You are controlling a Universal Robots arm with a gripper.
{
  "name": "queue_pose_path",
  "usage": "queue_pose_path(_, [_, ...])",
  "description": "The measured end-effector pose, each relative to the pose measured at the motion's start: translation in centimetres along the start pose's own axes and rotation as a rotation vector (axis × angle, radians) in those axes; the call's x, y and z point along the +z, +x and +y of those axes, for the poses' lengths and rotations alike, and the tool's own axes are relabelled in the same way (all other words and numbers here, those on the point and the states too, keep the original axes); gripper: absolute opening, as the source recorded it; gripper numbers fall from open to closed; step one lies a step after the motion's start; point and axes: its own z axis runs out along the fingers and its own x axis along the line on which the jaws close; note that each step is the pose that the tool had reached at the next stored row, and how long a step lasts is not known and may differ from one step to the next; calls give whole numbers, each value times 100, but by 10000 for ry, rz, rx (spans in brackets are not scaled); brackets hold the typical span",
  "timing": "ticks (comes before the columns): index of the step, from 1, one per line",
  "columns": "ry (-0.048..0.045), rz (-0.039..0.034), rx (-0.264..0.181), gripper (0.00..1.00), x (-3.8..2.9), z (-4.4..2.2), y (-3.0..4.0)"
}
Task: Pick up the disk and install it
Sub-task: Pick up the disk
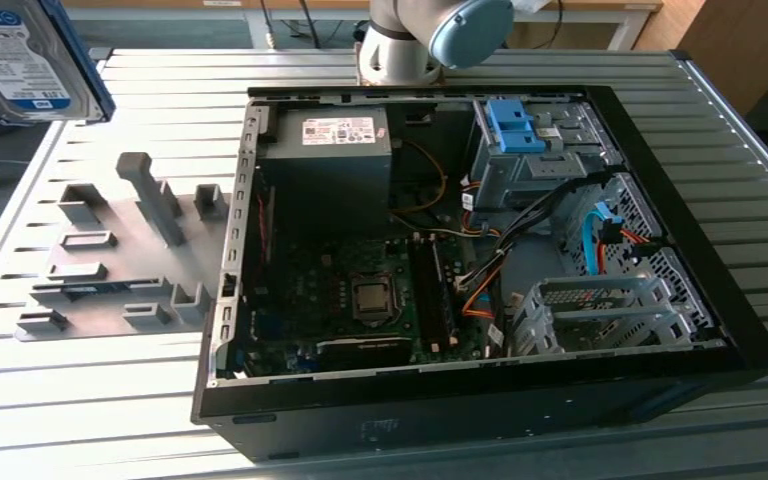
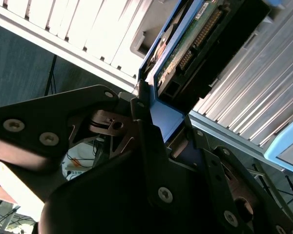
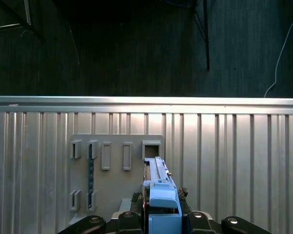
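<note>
The disk [image 1: 17, 60], silver with a white-and-blue label and a blue plastic frame, hangs in the air at the exterior view's upper left, above the table's far left corner and away from the computer case [image 1: 704, 330]. In the second wrist view my gripper [image 2: 166, 114] is shut on the disk [image 2: 205, 44] by the blue frame at its end, with the circuit board and connectors showing. In the first wrist view the disk [image 3: 157, 175] stands on edge between the gripper [image 3: 161, 197] fingers, above the grey holder plate [image 3: 117, 195].
The open case lies on its side on the ribbed metal table [image 1: 131, 400]. It holds a dark power supply box [image 1: 331, 150], a drive bay with a blue clip [image 1: 518, 130] and a perforated metal cage [image 1: 598, 315]. The grey holder plate [image 1: 117, 250] with upright brackets lies left of the case. The arm's base [image 1: 404, 40] stands behind.
</note>
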Motion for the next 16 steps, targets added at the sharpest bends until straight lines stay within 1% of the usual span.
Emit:
queue_pose_path(11, [-1, 0, 0, 37, -58, 1, 0])
queue_pose_path(16, [-1, 0, 0, 37, -98, 1, 0])
